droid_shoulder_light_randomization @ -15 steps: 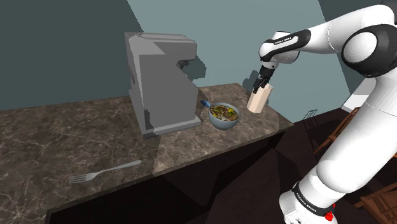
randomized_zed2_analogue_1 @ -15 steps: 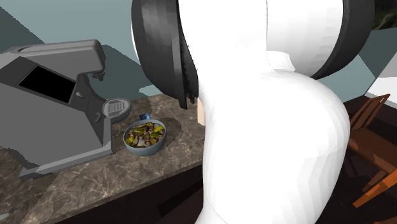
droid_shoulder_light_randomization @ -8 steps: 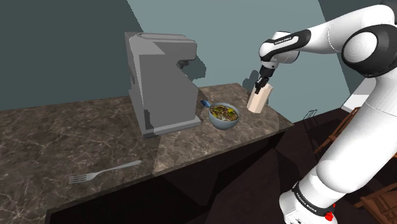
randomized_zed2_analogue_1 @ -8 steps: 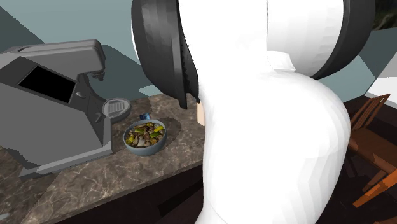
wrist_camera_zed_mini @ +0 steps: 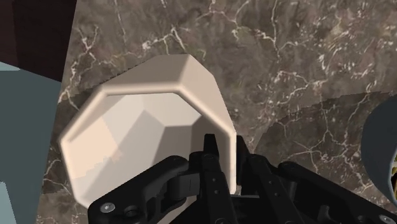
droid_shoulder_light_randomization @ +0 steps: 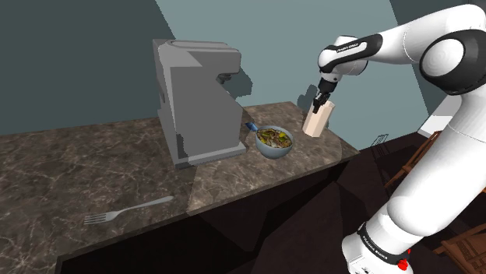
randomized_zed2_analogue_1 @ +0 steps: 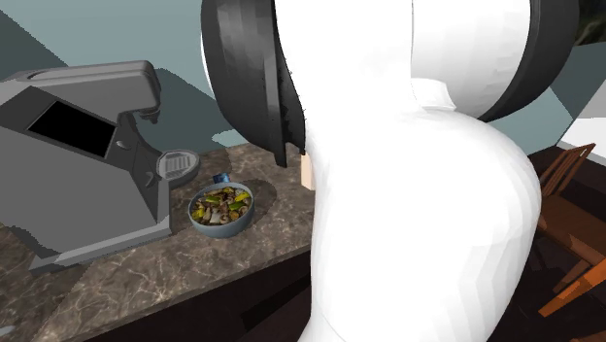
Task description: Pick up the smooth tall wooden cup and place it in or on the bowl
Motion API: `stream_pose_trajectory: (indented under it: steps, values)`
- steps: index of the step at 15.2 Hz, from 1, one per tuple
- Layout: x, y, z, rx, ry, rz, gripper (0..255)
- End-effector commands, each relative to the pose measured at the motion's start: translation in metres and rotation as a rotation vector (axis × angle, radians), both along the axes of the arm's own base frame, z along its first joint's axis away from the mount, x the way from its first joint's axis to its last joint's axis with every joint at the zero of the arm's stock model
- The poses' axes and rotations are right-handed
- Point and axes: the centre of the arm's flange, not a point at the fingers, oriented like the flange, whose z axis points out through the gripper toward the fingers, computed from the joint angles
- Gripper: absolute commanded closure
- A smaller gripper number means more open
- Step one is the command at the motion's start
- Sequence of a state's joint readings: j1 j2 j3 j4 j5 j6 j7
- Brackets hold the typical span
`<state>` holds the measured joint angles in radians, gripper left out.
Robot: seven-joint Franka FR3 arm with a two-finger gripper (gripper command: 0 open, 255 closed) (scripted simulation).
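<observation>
Pinching the cup's wall in the gripper, one finger inside; cup hanging tilted just beneath, seemingly off the counter. Carrying, apparently. Next: shifting sideways over the bowl, lower and aside, then releasing.

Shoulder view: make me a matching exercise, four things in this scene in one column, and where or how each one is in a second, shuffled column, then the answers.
1. cup
2. bowl
3. fork
4. machine

A. near the front edge of the counter, at the view's left
B. filled with food
C. tall and grey
D. clasped by the end effector

Pairs: 1-D, 2-B, 3-A, 4-C
</observation>
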<state>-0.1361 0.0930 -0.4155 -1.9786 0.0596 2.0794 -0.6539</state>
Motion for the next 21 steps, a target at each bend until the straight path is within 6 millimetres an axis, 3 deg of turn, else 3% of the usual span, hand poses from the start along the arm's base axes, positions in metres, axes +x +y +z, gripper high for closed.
stream_pose_trajectory:
  steps: [1, 21]
  values:
    - [0.000, 0.000, 0.011, 0.000, 0.000, 0.000, 255]
    - [0.000, 0.000, 0.117, 0.000, 0.000, 0.000, 255]
